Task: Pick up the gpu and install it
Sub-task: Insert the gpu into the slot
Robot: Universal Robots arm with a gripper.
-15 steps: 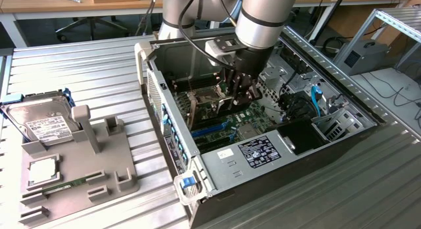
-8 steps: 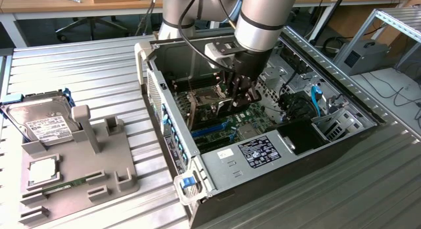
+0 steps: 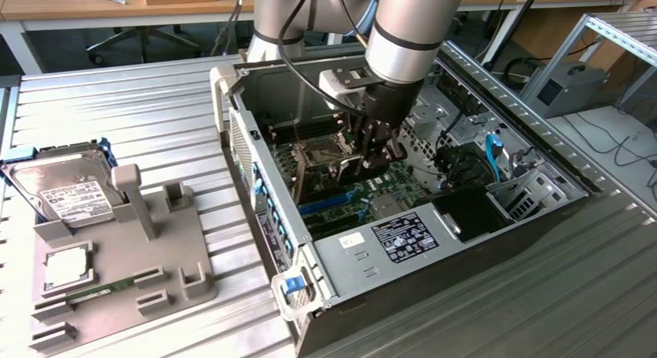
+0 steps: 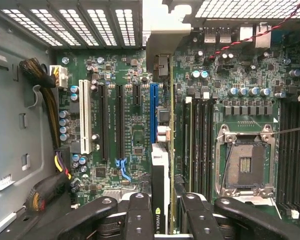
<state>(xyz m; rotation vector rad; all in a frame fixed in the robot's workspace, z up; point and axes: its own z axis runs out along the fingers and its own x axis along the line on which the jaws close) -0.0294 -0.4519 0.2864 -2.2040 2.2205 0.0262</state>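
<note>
gpu point(image 4: 160, 165): inside the case point(image 3: 242, 119), edge-on over the motherboard point(image 4: 135, 135), gripped at the cooler end; silver bracket point(image 4: 162, 47) toward the case's vented rear wall. Cannot tell whether the lower edge touches a slot.
table point(image 3: 134, 119): ribbed metal, under the case and all round it.
case: side panel off, lying flat, interior facing up.
arm point(image 3: 411, 35): reaching down from above into the middle of the case.
motherboard: green, on the case floor, directly below the gpu.
fixture point(image 3: 175, 250): grey moulded holder, outside the case, toward the exterior view's left.
hard drive point(image 3: 67, 192): silver with a white label, propped at the fixture's far end, well apart from the case.
gripper point(image 4: 165, 217): inside the case, closed on the gpu, one black finger point(image 4: 139, 215) against each face of the card.
socket point(image 4: 245, 162): square, metal-framed, on the board in the case, near the gpu on the side away from the blue slot.
blue slot point(image 4: 153, 112): long, narrow, in the case just beside the gpu's edge and parallel to it.
memory stick point(image 3: 98, 290): thin, green, in the fixture's near end, outside the case.
</note>
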